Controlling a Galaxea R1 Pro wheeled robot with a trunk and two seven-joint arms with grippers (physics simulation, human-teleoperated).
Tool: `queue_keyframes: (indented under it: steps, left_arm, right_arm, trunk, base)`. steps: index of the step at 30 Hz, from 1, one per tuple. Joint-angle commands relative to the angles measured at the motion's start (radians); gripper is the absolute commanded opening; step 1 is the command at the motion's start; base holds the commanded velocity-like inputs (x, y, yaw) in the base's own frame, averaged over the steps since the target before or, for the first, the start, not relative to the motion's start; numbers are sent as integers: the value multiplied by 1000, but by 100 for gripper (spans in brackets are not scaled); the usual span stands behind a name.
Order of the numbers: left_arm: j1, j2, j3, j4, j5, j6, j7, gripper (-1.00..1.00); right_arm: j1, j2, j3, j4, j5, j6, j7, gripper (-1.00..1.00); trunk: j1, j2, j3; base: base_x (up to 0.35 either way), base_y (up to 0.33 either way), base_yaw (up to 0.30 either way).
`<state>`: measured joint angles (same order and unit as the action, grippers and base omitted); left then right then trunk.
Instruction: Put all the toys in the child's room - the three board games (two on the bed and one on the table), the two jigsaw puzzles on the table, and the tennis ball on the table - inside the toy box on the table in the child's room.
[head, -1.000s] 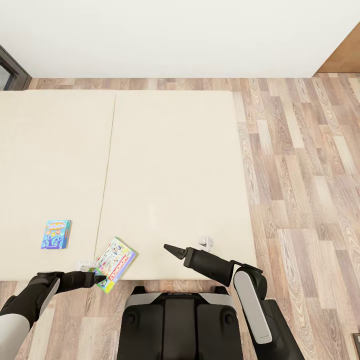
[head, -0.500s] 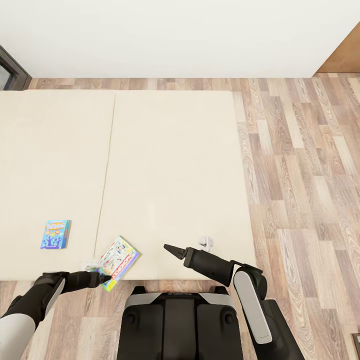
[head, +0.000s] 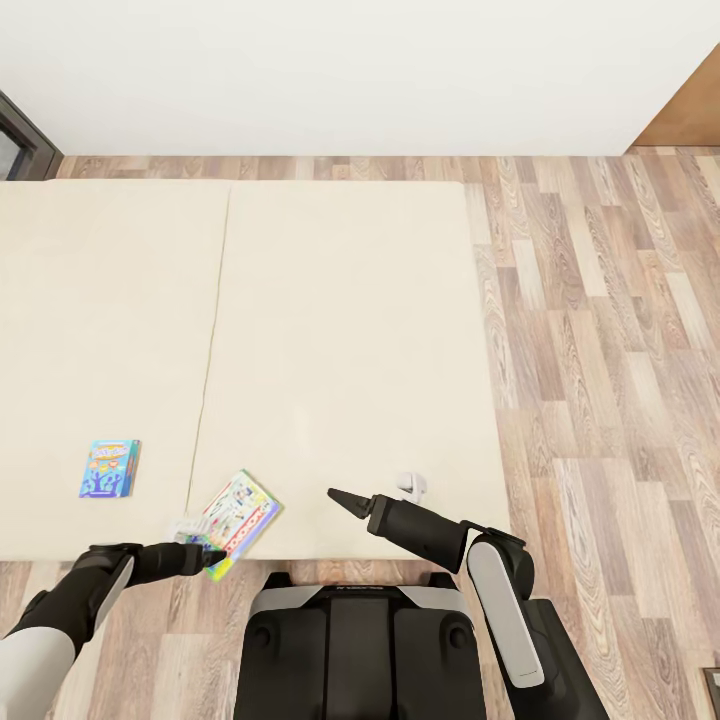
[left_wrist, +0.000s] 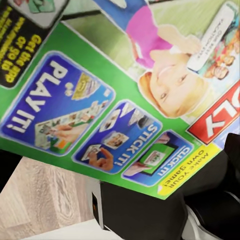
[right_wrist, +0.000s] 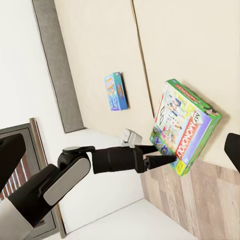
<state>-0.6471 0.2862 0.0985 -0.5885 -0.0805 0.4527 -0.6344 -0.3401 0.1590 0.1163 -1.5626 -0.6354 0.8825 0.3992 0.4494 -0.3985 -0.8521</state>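
Observation:
Two board games lie on the beige bed. A small blue one rests near the front left. The white and green Monopoly box sits askew at the front edge, one corner hanging over the floor. My left gripper reaches in from the left and pinches that overhanging corner. My right gripper hovers over the mattress to the right of the box, holding nothing, its fingers spread wide in the right wrist view. The toy box and table are out of view.
Wood plank floor runs along the bed's right side and in front of it. A white wall stands behind, with a dark window frame at the far left. The bed's grey frame lines its left side. My dark base stands against the bed's front edge.
The Monopoly box has slid and turned a little to the right together with my left gripper. The right arm has not moved.

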Motion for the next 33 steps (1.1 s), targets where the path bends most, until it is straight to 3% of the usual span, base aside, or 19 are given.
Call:
queue_keyframes:
  steps: [1, 10, 21, 33]
  left_arm:
    - [0, -3, 7, -2, -8, 7, -8, 100]
    - [0, -6, 14, -2, -6, 11, -14, 100]
    - [0, -5, 15, -3, -6, 19, -90, 100]
    - [0, -4, 15, -5, -5, 42, -97, 100]
  right_arm:
    - [0, 1, -1, 0, 3, 5, 5, 100]
    - [0, 1, -1, 0, 3, 4, 5, 100]
    - [0, 1, -1, 0, 3, 4, 5, 100]
    - [0, 1, 0, 0, 3, 4, 4, 100]
  trunk:
    - [1, -2, -1]
    - [1, -2, -1]
    - [1, -2, -1]
    - [1, -2, -1]
  base:
    - [0, 0, 0]
    - [0, 0, 0]
    - [0, 0, 0]
    - [0, 0, 0]
